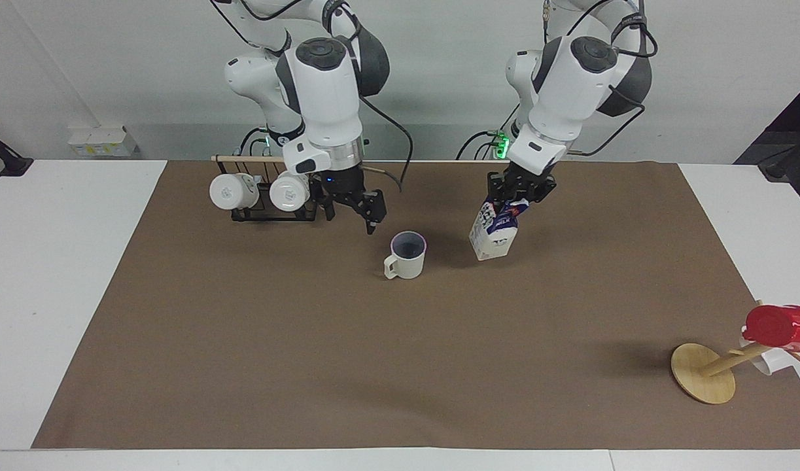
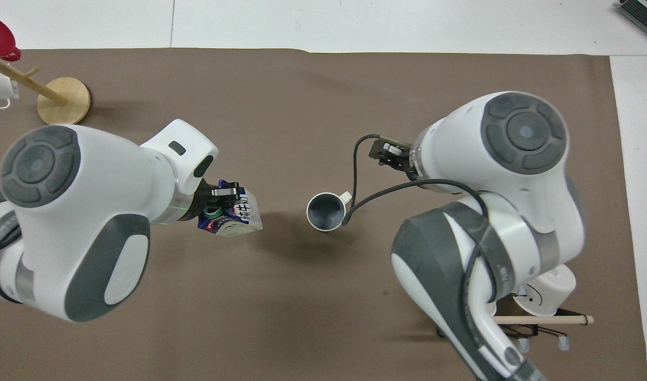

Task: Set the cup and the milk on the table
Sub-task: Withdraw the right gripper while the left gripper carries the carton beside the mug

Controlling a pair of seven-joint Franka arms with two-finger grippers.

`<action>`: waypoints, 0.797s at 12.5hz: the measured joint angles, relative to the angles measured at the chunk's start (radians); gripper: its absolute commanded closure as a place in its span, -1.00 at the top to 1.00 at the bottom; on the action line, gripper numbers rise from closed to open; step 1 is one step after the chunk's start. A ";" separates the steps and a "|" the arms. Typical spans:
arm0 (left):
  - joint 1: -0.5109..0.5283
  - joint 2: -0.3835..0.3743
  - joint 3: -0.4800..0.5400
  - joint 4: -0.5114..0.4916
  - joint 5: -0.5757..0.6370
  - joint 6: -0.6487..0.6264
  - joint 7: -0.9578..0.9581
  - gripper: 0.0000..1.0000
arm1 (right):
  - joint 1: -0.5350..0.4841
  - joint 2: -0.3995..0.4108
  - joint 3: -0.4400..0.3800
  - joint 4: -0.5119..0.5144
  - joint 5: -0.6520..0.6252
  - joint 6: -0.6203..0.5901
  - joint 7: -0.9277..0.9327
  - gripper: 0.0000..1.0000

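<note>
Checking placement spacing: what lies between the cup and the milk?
Nothing: only bare brown sheet separates the cup from the milk, held tilted by the left gripper; clear in both views.

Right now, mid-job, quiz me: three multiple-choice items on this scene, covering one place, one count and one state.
1. Where is the cup?
A. on the brown sheet
B. on the rack
C. in a pincer

2. How many white mugs hang on the black rack?
A. one
B. two
C. four

3. What state is the milk in?
A. lying flat
B. upright, released
C. tilted, gripped by the left pincer

Answers: 1 A, it stands alone on the sheet, with the right pincer raised clear; 2 B, two show; 3 C, it leans, pinched at its top.
</note>
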 measured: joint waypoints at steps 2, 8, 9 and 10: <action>-0.040 0.021 0.000 -0.007 0.000 0.041 -0.026 -0.42 | -0.069 -0.024 -0.001 0.000 0.001 -0.044 -0.141 1.00; -0.064 0.079 0.000 -0.070 0.000 0.156 -0.030 -0.42 | -0.264 -0.066 -0.004 -0.002 0.001 -0.083 -0.481 1.00; -0.064 0.081 0.000 -0.077 0.000 0.165 -0.030 -0.42 | -0.293 -0.068 -0.004 -0.002 0.002 -0.083 -0.535 1.00; -0.064 0.082 0.001 -0.079 0.000 0.167 -0.030 -0.42 | -0.321 -0.073 -0.004 -0.002 0.002 -0.083 -0.585 1.00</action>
